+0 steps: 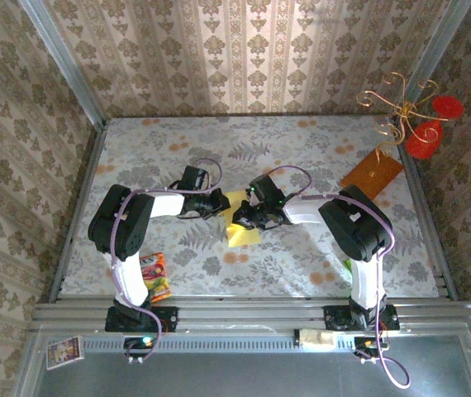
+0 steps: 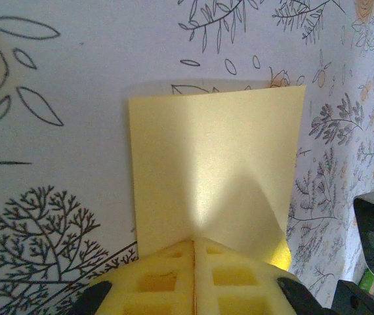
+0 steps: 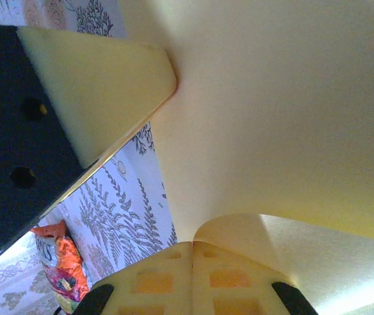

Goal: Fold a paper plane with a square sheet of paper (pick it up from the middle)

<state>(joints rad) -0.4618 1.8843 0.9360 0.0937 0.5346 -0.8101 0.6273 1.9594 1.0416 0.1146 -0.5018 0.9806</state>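
**1. Left gripper** (image 2: 193, 244): its yellow foam pads (image 2: 161, 282) are pressed flat together and nip the near edge of the square sheet of paper (image 2: 220, 170). The paper lifts into a small tent-shaped bulge just ahead of the pads. The rest spreads out over the table cover, with its far edge straight and its corners clean.

**2. Right gripper** (image 3: 192, 244): its yellow pads (image 3: 233, 279) are also closed against each other, pinching another edge of the same sheet. The paper curls into a rounded lobe at the grip and fans out pale yellow beyond it. One pad-faced finger (image 3: 102, 85) of the left gripper stands close by at upper left, against the sheet.

**3. Sheet, location:** in the top view it sits at the centre of the table, under and between the two wrists, which meet nose to nose over it.

**4. Table** (image 1: 302, 265): a pale cover printed with leaves and orange blossoms.

**5. Snack packet** (image 1: 157, 275): orange-red, near the left arm's base and well apart from the sheet.

**6. Orange-brown board** (image 1: 372, 174): at the far right of the table, just beside a red ornament (image 1: 424, 136) on gold wire.
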